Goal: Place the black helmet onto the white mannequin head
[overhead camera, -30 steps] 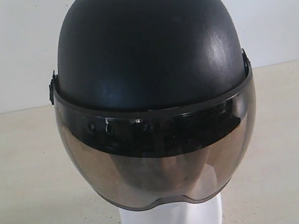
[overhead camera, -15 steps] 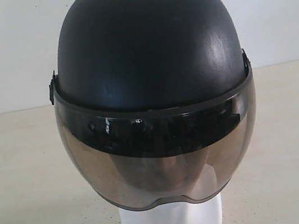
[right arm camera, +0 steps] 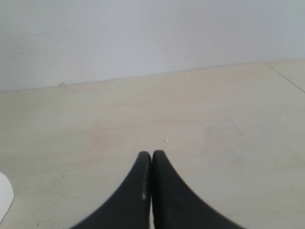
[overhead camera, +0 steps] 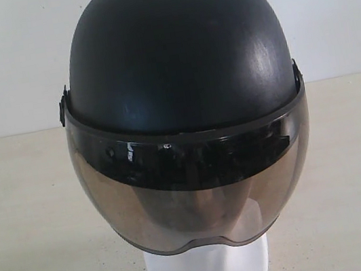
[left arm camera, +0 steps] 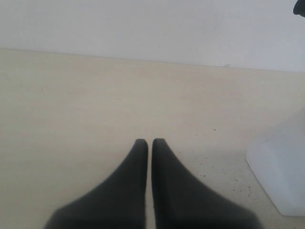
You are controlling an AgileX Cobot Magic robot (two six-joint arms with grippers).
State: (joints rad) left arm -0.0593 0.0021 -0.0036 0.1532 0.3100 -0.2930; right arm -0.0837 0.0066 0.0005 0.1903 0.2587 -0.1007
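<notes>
The black helmet (overhead camera: 174,54) sits upright on the white mannequin head (overhead camera: 208,268), filling the middle of the exterior view. Its smoky visor (overhead camera: 197,195) hangs down over the face, so only the squared neck base shows below it. Neither gripper appears in the exterior view. My left gripper (left arm camera: 150,142) is shut with nothing between its fingers, low over the table, and the white neck base (left arm camera: 281,167) stands off to one side of it. My right gripper (right arm camera: 151,154) is shut and empty too, with a sliver of the white base (right arm camera: 4,200) at the picture's edge.
A beige table (overhead camera: 29,221) carries the head, and a plain white wall (overhead camera: 4,60) runs behind it. Small dark specks (left arm camera: 224,167) dot the table near the base in the left wrist view.
</notes>
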